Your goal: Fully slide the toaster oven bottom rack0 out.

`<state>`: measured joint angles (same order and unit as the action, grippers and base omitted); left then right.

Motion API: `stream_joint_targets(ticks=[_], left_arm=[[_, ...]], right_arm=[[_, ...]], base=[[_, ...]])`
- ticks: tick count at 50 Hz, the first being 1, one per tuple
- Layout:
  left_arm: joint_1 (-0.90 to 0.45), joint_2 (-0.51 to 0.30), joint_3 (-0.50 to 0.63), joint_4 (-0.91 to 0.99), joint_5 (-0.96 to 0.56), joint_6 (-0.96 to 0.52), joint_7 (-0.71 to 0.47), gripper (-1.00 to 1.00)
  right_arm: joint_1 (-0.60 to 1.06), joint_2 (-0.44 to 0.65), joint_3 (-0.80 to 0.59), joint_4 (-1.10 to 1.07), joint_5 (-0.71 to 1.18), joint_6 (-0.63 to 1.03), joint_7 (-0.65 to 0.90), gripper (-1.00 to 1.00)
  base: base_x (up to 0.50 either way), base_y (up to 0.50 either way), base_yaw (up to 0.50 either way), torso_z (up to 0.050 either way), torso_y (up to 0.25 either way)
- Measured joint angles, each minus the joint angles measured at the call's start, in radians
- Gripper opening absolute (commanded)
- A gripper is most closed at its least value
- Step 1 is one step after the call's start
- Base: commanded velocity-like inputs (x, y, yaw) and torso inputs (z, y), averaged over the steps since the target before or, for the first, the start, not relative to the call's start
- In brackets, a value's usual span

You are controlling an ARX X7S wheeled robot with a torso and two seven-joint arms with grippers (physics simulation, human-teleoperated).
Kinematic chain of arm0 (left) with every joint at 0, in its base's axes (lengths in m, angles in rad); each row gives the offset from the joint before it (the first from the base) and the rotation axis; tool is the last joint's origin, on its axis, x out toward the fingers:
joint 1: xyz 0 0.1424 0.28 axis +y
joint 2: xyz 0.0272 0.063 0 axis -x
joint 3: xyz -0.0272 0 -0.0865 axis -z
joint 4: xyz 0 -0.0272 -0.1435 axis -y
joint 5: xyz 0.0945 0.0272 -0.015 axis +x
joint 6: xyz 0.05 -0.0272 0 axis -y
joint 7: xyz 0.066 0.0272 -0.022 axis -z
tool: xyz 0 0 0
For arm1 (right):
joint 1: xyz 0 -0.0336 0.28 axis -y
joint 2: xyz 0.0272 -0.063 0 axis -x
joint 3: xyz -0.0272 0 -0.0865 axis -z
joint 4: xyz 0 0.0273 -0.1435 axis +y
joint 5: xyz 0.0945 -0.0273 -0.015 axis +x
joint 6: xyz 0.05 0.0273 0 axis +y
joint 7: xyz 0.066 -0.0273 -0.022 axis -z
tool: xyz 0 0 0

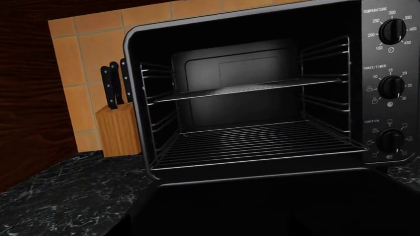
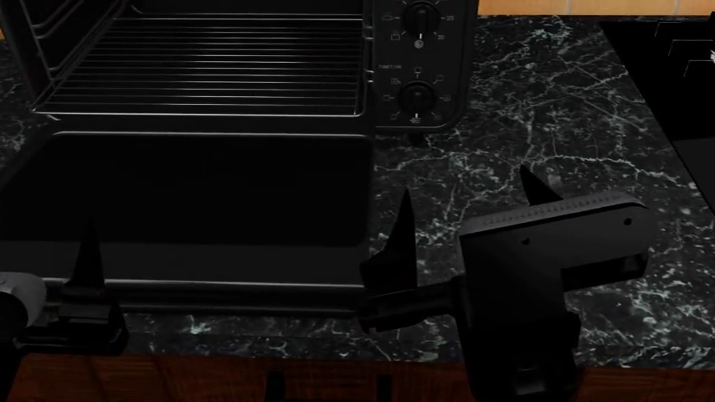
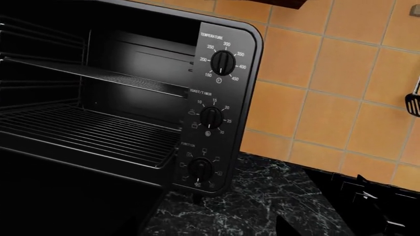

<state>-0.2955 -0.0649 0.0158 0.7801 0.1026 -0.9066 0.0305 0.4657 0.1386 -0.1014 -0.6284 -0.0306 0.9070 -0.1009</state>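
The toaster oven point(image 2: 419, 67) stands open on the counter, its door point(image 2: 201, 193) folded down flat towards me. The bottom rack0 point(image 2: 213, 67) lies on the lower rails, front rim at the oven's mouth; it also shows in the left wrist view point(image 1: 256, 142) and right wrist view point(image 3: 85, 132). The upper rack point(image 1: 249, 88) sits above it. My right gripper point(image 2: 470, 213) is open and empty over the counter, right of the door. My left gripper point(image 2: 23, 251) is at the door's near left corner, one finger point(image 2: 87, 260) showing, jaws apart, empty.
A wooden knife block point(image 1: 118, 123) stands left of the oven against the orange tile wall point(image 3: 328, 73). The black marble counter point(image 2: 537, 126) runs right to a black stovetop point(image 2: 671, 84). A spatula point(image 3: 412, 103) hangs on the wall. The counter's wooden front edge point(image 2: 335, 377) is nearest me.
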Motion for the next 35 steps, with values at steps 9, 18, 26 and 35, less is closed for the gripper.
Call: stream_joint_targets(ticks=[9,18,26,35], left_arm=[[0.003,0.002,0.003,0.012,0.005,-0.011,0.007,1.00],[0.004,-0.002,0.013,0.019,-0.003,-0.017,0.004,1.00],[0.002,-0.009,0.020,0.015,-0.014,-0.016,-0.004,1.00],[-0.002,-0.018,0.023,0.006,-0.030,-0.013,-0.012,1.00]], right_arm=[[-0.008,0.005,-0.008,-0.002,-0.011,-0.008,0.006,1.00],[-0.011,0.011,-0.012,-0.005,-0.012,-0.013,0.013,1.00],[-0.011,0.016,-0.017,-0.003,-0.011,-0.018,0.019,1.00],[-0.011,0.021,-0.022,0.002,-0.010,-0.024,0.027,1.00]], base=[[0.12,0.00,0.00,0.000,0.000],[0.21,0.00,0.00,0.000,0.000],[0.21,0.00,0.00,0.000,0.000],[0.21,0.00,0.00,0.000,0.000]])
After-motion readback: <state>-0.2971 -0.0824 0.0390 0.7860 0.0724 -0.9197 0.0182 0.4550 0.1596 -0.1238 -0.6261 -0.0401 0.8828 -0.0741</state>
